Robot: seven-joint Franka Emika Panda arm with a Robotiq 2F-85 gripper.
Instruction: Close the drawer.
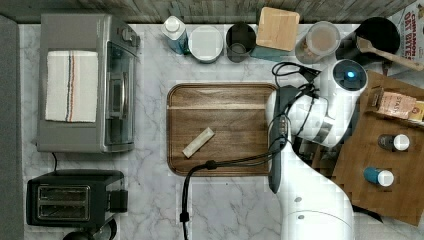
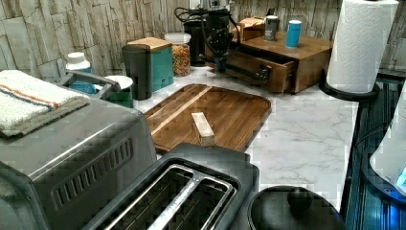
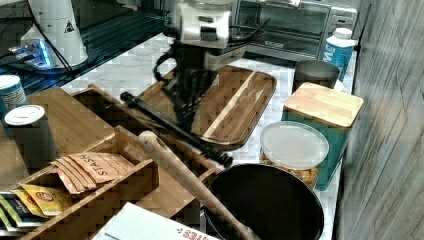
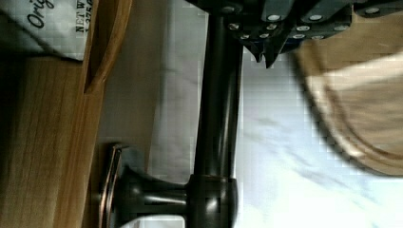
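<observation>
The drawer stands pulled out of the wooden cabinet at the left view's far right. Its dark bar handle runs along the front. From the right view the drawer gapes open, with the handle crossing in front of it. My gripper hangs at the handle on the side away from the drawer. The wrist view has the fingertips together, shut on nothing, right beside the bar, with the drawer front beyond it.
A darker rounded tray with a pale block lies just in front of the drawer. My black cable trails over it. Canisters line the back wall. A toaster oven, a toaster and a paper towel roll stand around.
</observation>
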